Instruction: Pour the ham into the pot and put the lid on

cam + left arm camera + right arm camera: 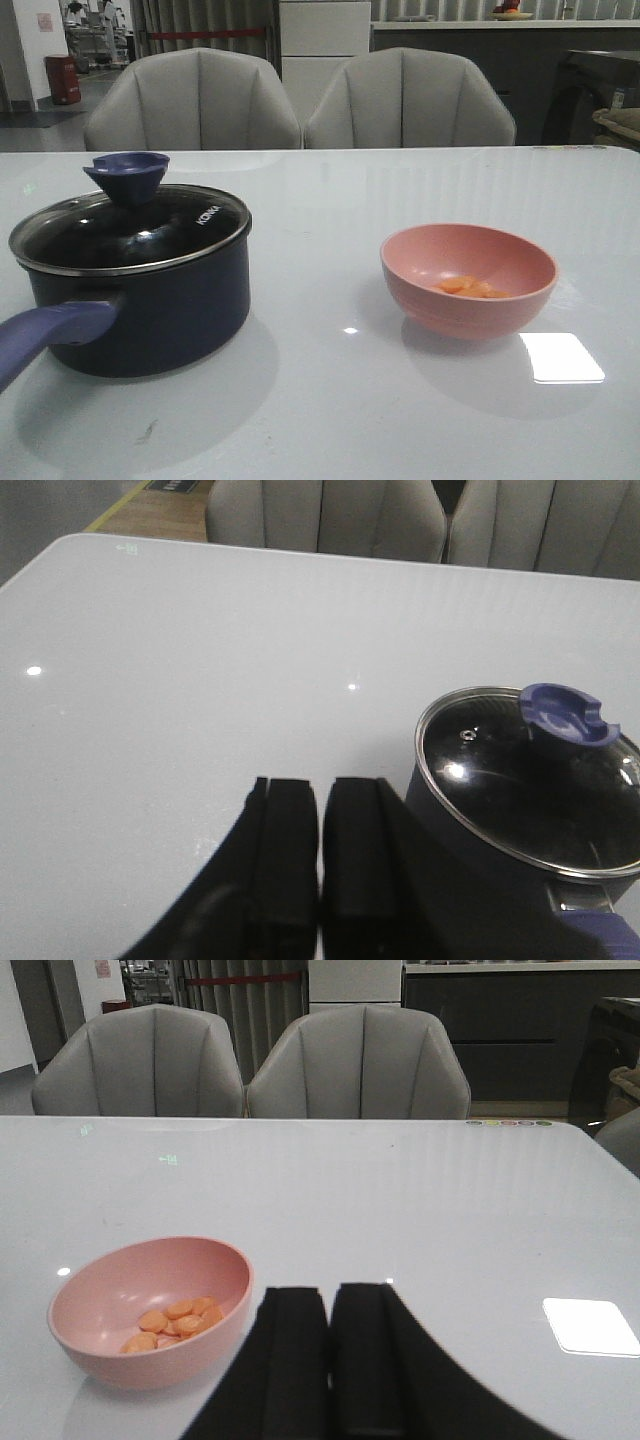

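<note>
The dark navy pot (140, 300) stands at the table's front left, its purple-blue handle (50, 335) pointing toward the near edge. The glass lid (130, 230) with its flared knob (126, 178) rests on the pot. Several orange ham pieces (472, 288) lie in a pink bowl (468, 280) at the right. In the left wrist view my left gripper (321, 785) is shut and empty, just beside the pot (470, 850) and lid (535, 775). In the right wrist view my right gripper (330, 1290) is shut and empty beside the bowl (150, 1310) holding the ham (178, 1320).
Two grey chairs (300, 100) stand behind the table's far edge. A bright window reflection (560, 357) lies on the glossy white table (330, 400) right of the bowl. Neither arm shows in the front view.
</note>
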Controlling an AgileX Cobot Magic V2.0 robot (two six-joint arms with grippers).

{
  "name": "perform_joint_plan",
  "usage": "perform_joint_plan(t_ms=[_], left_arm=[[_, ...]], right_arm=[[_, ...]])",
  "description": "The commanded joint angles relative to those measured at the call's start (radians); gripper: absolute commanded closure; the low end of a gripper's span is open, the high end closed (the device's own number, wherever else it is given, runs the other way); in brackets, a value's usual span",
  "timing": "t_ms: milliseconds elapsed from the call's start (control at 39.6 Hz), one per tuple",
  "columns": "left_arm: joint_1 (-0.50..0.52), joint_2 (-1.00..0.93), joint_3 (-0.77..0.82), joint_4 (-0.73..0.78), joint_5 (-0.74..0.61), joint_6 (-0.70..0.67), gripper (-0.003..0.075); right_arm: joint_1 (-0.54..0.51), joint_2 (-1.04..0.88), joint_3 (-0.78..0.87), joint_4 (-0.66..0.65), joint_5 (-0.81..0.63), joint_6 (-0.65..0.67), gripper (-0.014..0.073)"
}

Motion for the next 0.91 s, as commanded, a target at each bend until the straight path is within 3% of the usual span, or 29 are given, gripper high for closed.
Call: perform_joint_plan(t_ms=[0, 126, 303, 379, 682, 884], left_arm=[[-0.010, 0.021, -0.020, -0.004, -0.080, -0.005, 0.0597], [-0.021, 0.044, -0.027, 0.017, -0.078, -0.005, 0.0476], [-0.055, 0.096, -0.045, 0.020, -0.078, -0.005, 0.0134], [-0.058, 0.116, -0.045, 0.020, -0.078, -0.005, 0.0057], [-0.058, 0.132, -0.052, -0.016, -0.104, -0.005, 0.0064], [-0.058, 0.263, -0.234, -0.013, 0.115, -0.005, 0.0064]], right_arm=[[-0.008, -0.019, 0.011, -0.011, -0.085, -0.001, 0.0456], [-0.008, -0.019, 0.011, -0.011, -0.085, -0.001, 0.0456], [-0.008, -0.019, 0.011, -0.011, -0.085, -0.001, 0.0456], [-0.008, -0.019, 0.011, -0.011, -0.085, -0.001, 0.0456], [-0.008, -0.019, 0.011, -0.011, -0.085, -0.001, 0.0456], [-0.008, -0.019, 0.011, -0.011, -0.085, -0.001, 0.0456]])
